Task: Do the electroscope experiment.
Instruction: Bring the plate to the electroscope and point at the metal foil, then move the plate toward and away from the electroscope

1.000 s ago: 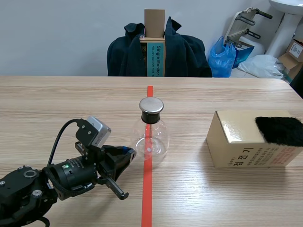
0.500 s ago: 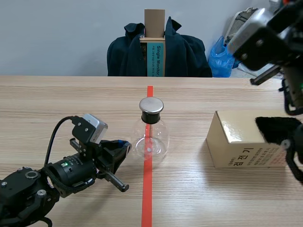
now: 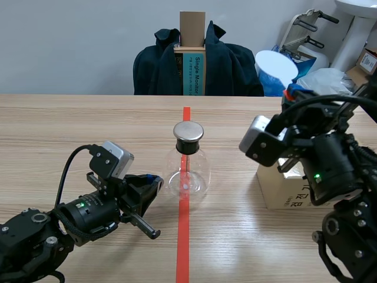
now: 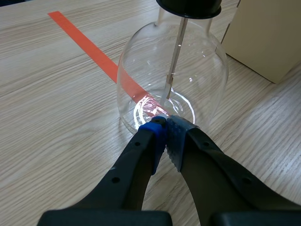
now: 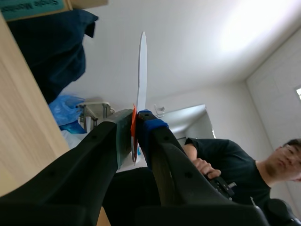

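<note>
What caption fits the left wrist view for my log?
Left gripper, shut on nothing, tips at the base of the glass electroscope flask standing on the orange tape line, tan box beyond.

Your right arm point(image 3: 321, 162) has dropped before the box point(image 3: 275, 191). Its end effector point(image 5: 134, 129) now holds up a white disc point(image 3: 275, 66).

i count one glass electroscope point(image 3: 189, 168) and one tan box point(image 3: 274, 192) on the table point(image 3: 82, 127), one white disc point(image 3: 275, 66), one dark jacket point(image 3: 232, 65) behind.
</note>
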Controlling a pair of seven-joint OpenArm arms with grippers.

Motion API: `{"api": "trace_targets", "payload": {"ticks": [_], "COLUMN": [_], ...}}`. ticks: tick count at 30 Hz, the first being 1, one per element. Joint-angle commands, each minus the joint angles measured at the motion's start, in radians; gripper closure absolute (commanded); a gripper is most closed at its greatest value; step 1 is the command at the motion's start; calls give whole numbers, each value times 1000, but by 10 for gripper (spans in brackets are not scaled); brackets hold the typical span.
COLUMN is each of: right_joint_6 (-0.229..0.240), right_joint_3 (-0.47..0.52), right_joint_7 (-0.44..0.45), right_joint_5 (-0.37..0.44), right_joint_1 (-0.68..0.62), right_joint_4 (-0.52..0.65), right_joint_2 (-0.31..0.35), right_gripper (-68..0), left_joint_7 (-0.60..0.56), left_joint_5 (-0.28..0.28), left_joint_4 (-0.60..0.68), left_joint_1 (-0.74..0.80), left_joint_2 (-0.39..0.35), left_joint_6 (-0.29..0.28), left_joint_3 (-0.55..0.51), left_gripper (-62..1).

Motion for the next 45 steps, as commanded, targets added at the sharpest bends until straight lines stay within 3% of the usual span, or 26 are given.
{"api": "trace_targets", "payload": {"ticks": [1, 19, 31, 45], "right_joint_6": [-15, -13, -3, 13], "right_joint_3": [-5, -17, -17, -17], "right_joint_7": [4, 75, 320, 495], "right_joint_5": [-10, -69, -92, -129], "right_joint_1": [4, 7, 7, 7], "right_joint_4": [-1, -110, -110, -110], "right_joint_2": [5, 6, 11, 11], "right_gripper": [-8, -8, -8, -8], "left_joint_7": [-17, -16, -16, -17], "left_joint_5": [-6, -6, -6, -6], "left_joint_4": [24, 24, 24, 24], "left_joint_1": [-4, -3, -3, -3], "left_joint_2": [3, 3, 3, 3], "left_joint_6": [0, 2, 2, 2], "left_joint_3": [-8, -8, -8, -8], "left_gripper": [-16, -16, -16, -16]}}
